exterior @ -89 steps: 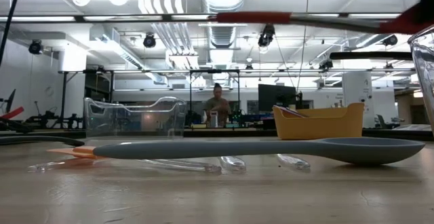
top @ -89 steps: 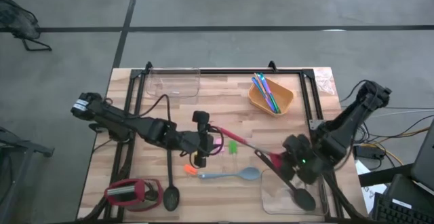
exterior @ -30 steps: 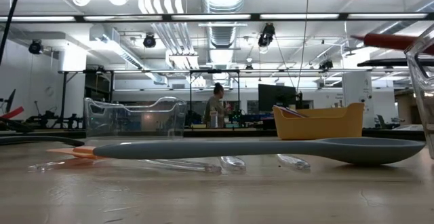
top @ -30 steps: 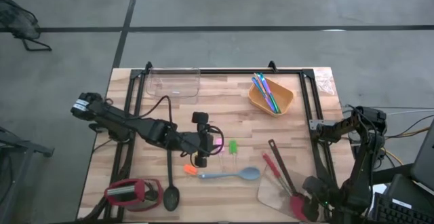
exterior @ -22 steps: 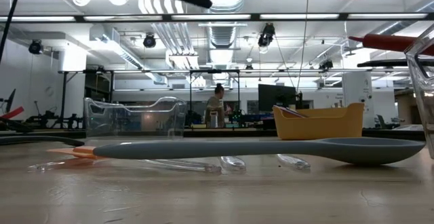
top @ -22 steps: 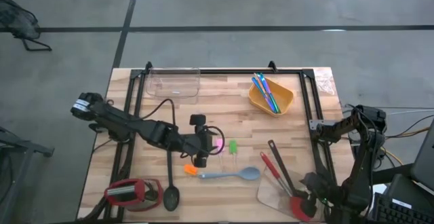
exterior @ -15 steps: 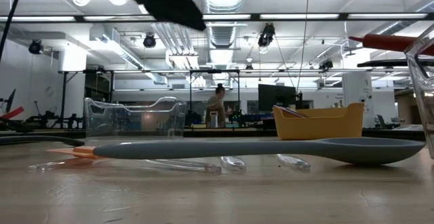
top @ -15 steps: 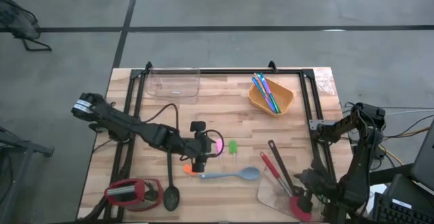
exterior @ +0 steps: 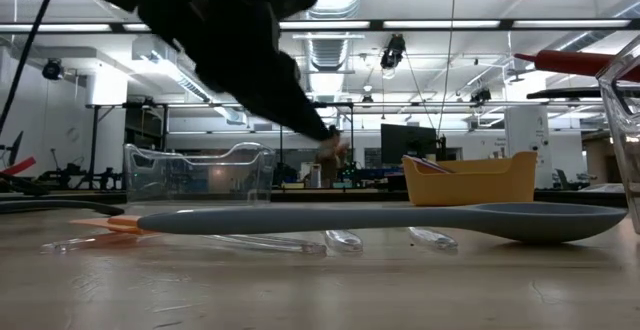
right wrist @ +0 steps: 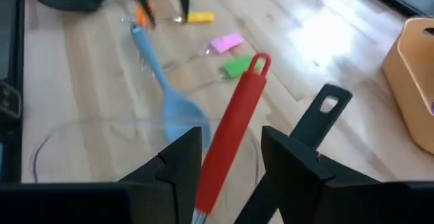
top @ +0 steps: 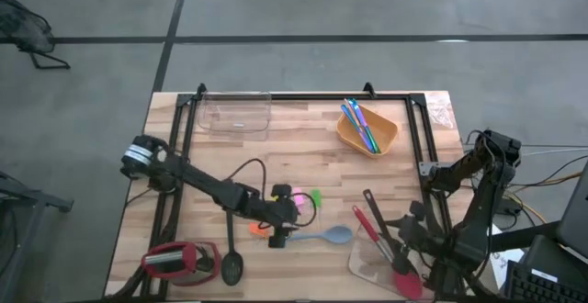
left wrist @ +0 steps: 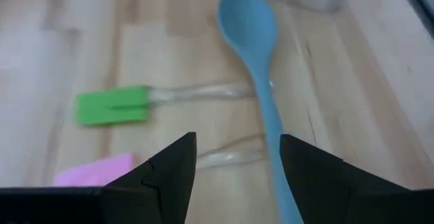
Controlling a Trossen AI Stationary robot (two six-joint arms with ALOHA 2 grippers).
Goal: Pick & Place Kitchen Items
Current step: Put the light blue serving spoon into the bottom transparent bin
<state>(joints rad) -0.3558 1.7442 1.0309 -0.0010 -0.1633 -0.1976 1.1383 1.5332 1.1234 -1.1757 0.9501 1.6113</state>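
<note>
The left gripper (top: 280, 230) hangs wide open just above the blue spoon (top: 317, 236), with a green piece (left wrist: 112, 105) beside it. The right gripper (right wrist: 229, 157) stands open over the red spatula (right wrist: 227, 132) and a black spoon (right wrist: 319, 119).

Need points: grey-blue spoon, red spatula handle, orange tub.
grey-blue spoon (left wrist: 247, 22), left wrist view, on the bowl.
red spatula handle (right wrist: 230, 132), right wrist view, mid-handle.
orange tub (top: 386, 138), high view, on its right rim.

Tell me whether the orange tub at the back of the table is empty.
No: in the high view the orange tub holds several thin blue, green and purple sticks.
</note>
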